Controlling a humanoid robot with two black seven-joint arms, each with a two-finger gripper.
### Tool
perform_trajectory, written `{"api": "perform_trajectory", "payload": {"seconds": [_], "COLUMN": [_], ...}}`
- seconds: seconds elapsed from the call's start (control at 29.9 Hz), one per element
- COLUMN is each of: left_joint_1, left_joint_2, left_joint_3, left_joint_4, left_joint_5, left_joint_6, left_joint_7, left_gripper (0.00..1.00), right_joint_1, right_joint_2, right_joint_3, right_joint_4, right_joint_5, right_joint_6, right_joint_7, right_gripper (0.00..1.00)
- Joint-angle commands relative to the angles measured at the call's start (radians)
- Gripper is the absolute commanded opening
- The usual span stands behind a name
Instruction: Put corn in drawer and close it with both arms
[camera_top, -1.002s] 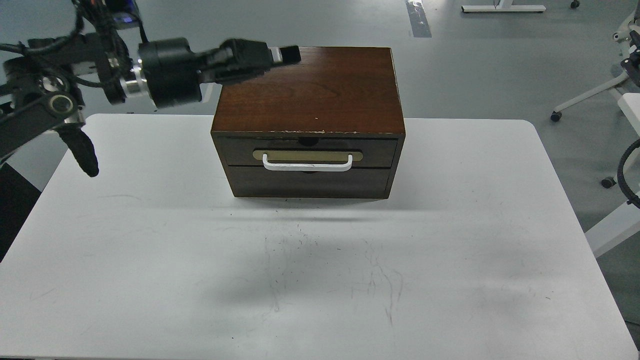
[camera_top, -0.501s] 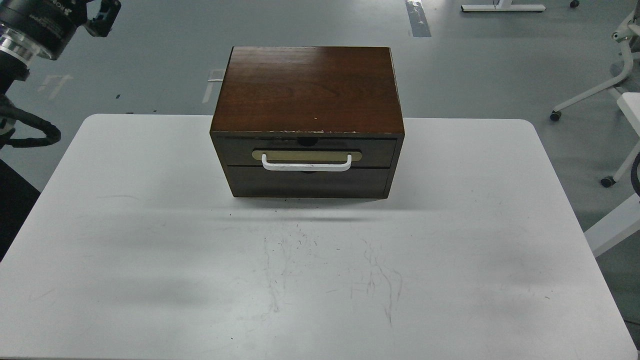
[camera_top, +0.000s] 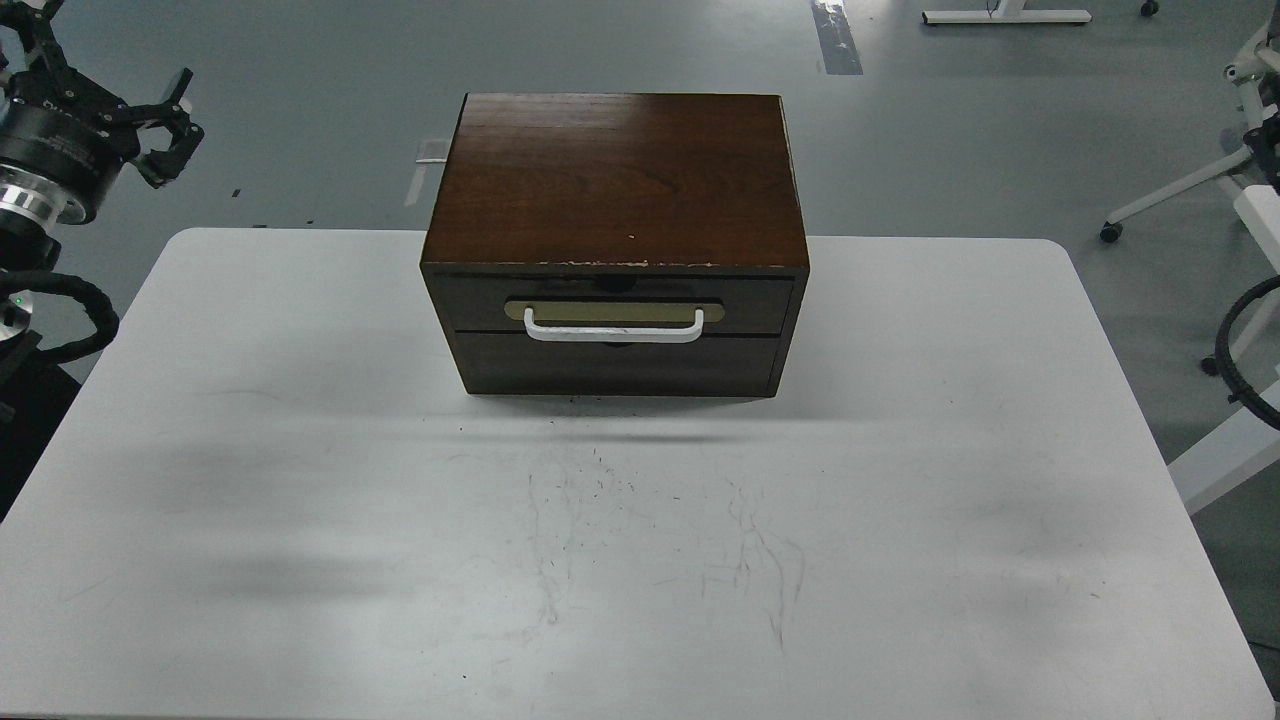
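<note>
Boxy dark wooden drawer (camera_top: 612, 305) shut flush (white bar handle (camera_top: 613, 328), chipped edge).

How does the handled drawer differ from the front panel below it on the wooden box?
The drawer carries a white bar handle on a brass-coloured plate; the lower panel has neither. The drawer sits under the chipped top edge, the lower panel just above the table. Both are dark brown and sit flush, shut.

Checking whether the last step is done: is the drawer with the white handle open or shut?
Shut. The drawer front sits flush in the wooden box, no pale interior showing.
</note>
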Motion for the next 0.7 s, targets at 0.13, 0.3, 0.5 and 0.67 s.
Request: {"api": "perform_trajectory", "payload": {"seconds": [0.13,0.3,0.5,0.67], "left_joint_1": [-0.002,-0.02,-0.065,-0.062], "left_joint_2": [-0.019,-0.061,-0.052,-0.033], "left_joint_3": [0.002,-0.007,-0.011,-0.005], "left_joint_4": [0.089,0.179,0.187,0.188], "left_joint_5": [0.01,0.009,0.01,0.012], "left_joint_6": [0.0,0.0,0.0,0.0], "left_joint_7": [-0.001,-0.007,-0.001,0.001], "left_gripper": [0.96,0.96,0.96,0.97], "right_joint_1": [-0.002,0.001,0.011,0.009], "right_joint_2": [0.034,0.034,0.035,0.035], "right_joint_3": [0.007,0.005,0.01,-0.002], "right_joint_4": [0.003,-0.006,0.003,-0.006], "right_joint_5": [0.0,-0.002,-0.002,-0.003], "right_joint_6": [0.0,0.0,0.0,0.0], "right_joint_7": [-0.005,-0.001,0.022,0.024], "right_gripper": [1.0,1.0,1.0,1.0]}}
